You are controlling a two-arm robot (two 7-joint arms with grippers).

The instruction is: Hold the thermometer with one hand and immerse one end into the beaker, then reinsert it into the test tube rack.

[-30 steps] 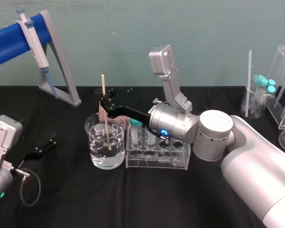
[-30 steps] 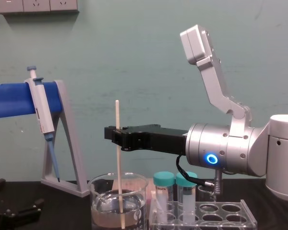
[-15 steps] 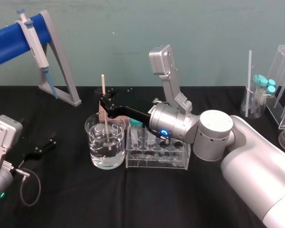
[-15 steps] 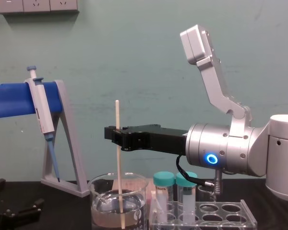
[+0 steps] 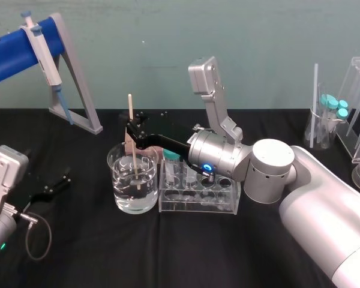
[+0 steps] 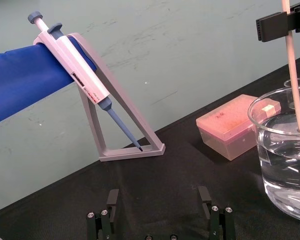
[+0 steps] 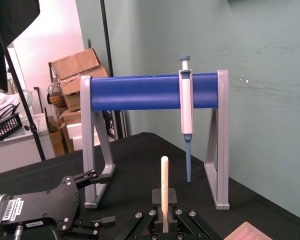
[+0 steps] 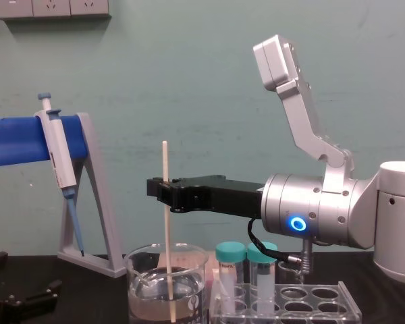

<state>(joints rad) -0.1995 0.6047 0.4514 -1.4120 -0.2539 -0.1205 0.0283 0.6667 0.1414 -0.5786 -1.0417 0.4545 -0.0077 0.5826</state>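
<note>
Cream-white thermometer (image 8: pixel 167 236) stood upright, gripped by the right claw (image 8: pixel 163 193), tip submerged in the beaker (image 5: pixel 117 186); a straight lift clear of its rim looked wisest before crossing to the test tube rack (image 5: pixel 198 202), left claw (image 5: pixel 56 185) idle, open.

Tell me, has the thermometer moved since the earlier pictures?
No. In the chest view the thermometer, held by the right gripper, reaches the same height above the beaker rim. The left gripper waits open, low on the left.
</note>
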